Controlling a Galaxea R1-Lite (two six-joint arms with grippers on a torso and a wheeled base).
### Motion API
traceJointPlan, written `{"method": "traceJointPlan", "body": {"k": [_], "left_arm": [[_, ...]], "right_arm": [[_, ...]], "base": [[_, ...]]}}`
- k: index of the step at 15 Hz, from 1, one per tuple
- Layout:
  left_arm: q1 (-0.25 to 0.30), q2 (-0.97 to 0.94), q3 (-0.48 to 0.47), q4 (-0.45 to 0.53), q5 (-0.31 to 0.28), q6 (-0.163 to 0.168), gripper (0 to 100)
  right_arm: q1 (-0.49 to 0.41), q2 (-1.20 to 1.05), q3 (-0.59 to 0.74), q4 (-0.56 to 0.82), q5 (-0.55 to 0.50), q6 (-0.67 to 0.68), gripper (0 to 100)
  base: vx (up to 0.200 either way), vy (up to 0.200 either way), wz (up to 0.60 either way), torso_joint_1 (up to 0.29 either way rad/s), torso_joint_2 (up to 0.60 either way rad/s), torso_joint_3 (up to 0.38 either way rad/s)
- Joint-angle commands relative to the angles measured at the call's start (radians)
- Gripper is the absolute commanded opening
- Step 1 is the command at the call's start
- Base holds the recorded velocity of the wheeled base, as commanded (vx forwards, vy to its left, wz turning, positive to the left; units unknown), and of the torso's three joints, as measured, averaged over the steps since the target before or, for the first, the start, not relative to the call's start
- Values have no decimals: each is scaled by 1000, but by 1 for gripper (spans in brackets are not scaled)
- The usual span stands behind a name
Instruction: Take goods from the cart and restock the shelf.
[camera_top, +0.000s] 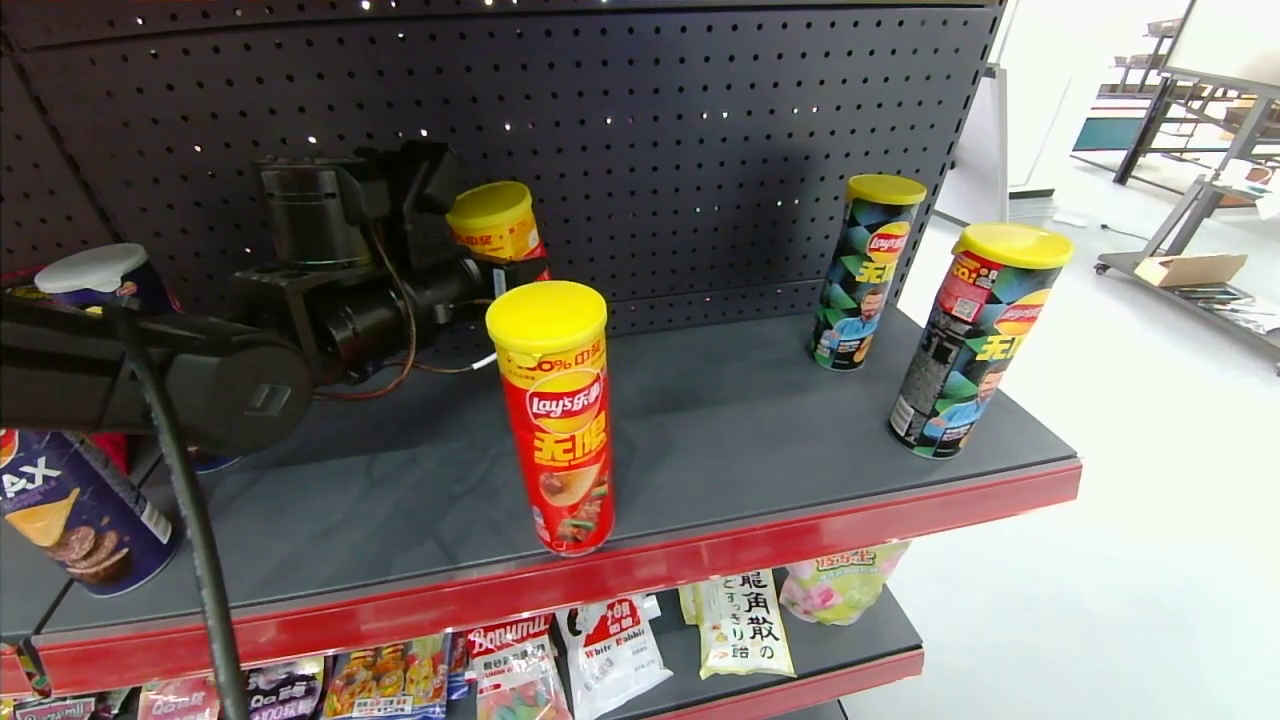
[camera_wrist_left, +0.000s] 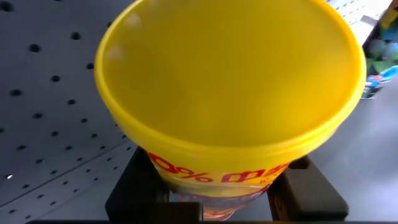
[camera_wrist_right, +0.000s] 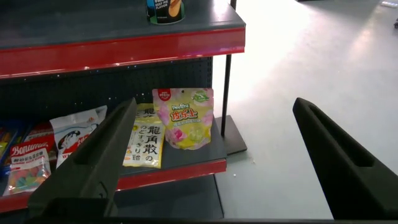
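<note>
While clamped, the chip can (camera_top: 497, 230) looks red and yellow-lidded.

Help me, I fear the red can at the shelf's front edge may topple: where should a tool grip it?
Grip the front red can around its round body at mid-height, coming from the open front of the shelf. It stands upright by the lip with free space on both sides; the pegboard closes off the back.

Yellow-lidded can (camera_wrist_left: 230, 93) between left jaws
</note>
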Motion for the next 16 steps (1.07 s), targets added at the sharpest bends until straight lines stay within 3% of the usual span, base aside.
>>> {"method": "traceJointPlan", "body": {"k": [1,9,16], "left_arm": [[-2,33,-31,1,-1,3,0],[-5,50,-39,12,-37,13,0],[-5,18,-72,111,-55,13,0]], "right_arm": [[0,2,0,0,0,0,100],[0,2,0,0,0,0,100],[0,2,0,0,0,0,100]], "base": [[0,0,0,0,0,0],[0,0,0,0,0,0],[0,0,0,0,0,0]]}}
